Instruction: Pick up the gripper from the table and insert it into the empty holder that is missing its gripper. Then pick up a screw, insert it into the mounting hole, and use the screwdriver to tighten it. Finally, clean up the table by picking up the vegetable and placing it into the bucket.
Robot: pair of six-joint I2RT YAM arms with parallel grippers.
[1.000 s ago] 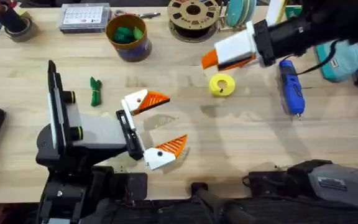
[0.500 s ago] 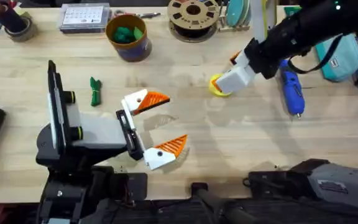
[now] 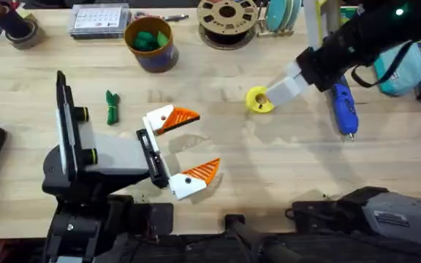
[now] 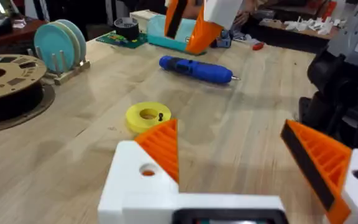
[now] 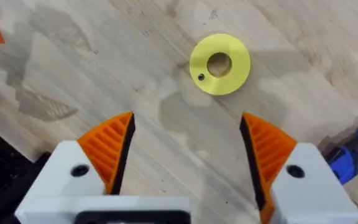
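Note:
My right gripper is open and hangs just above a yellow ring; a small dark screw lies on the ring. In the overhead view this gripper is right beside the ring. The blue screwdriver lies on the table to its right. My left gripper rests open near the table's front, holding nothing. The dark-green vegetable lies left of it. The bucket stands at the back with green lumps inside. The loose gripper and the holder are out of view.
A brown filament spool and a disc rack stand at the back. A teal pouch lies at the far right, a calendar box at the back left. Bare wood stretches between the arms.
My right arm has swung down and turned from above the table until its open fingers hang over the yellow ring. The left arm has not moved.

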